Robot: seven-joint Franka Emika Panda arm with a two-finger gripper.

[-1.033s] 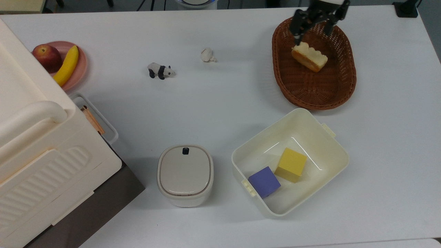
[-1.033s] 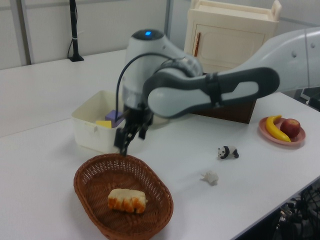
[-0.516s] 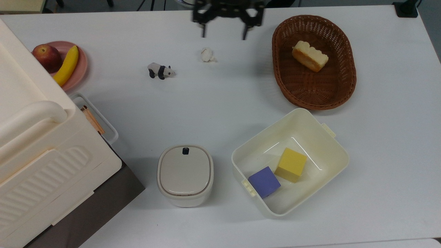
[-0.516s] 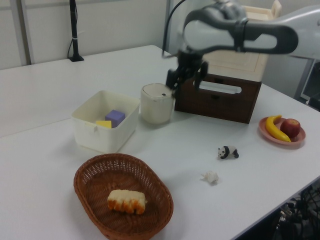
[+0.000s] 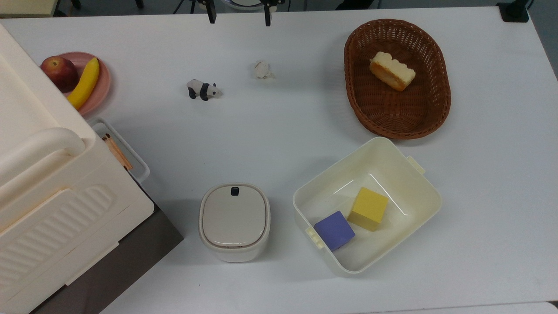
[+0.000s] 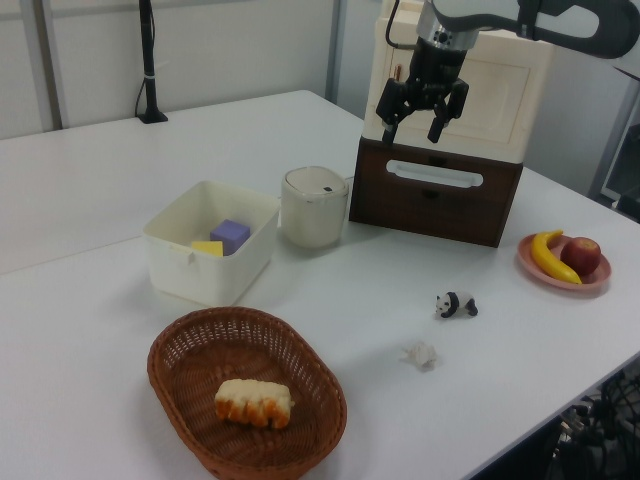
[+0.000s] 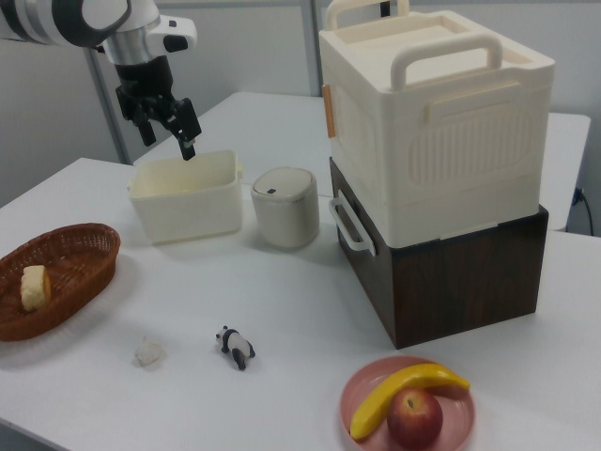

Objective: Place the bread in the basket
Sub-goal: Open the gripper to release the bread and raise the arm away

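Note:
The bread (image 5: 391, 71), a small loaf with a cream top and an orange-brown side, lies inside the brown wicker basket (image 5: 399, 131), toward its far end in the top view. It also lies in the basket (image 6: 200, 330) as the bread (image 6: 254, 402) in the left view, and in the basket (image 7: 84, 237) as the bread (image 7: 35, 287) in the right view. My gripper (image 5: 239, 22) is open and holds nothing. It hangs high above the table, well away from the basket. In the left view the gripper (image 6: 410, 130) is in front of the cream box; in the right view the gripper (image 7: 169, 141) is above the bin.
A cream bin (image 5: 420, 185) holds a yellow cube and a purple cube. Near it stands a lidded white canister (image 5: 234, 220). A toy panda (image 5: 202, 89) and a white lumpy ball (image 5: 261, 69) lie mid-table. A pink plate (image 5: 103, 80) carries an apple and banana. A tall cream box (image 5: 52, 196) sits on a brown drawer unit.
The gripper has left the basket, rising and moving toward the top view's left and top edge. The bread stays lying in the basket where it was let go.

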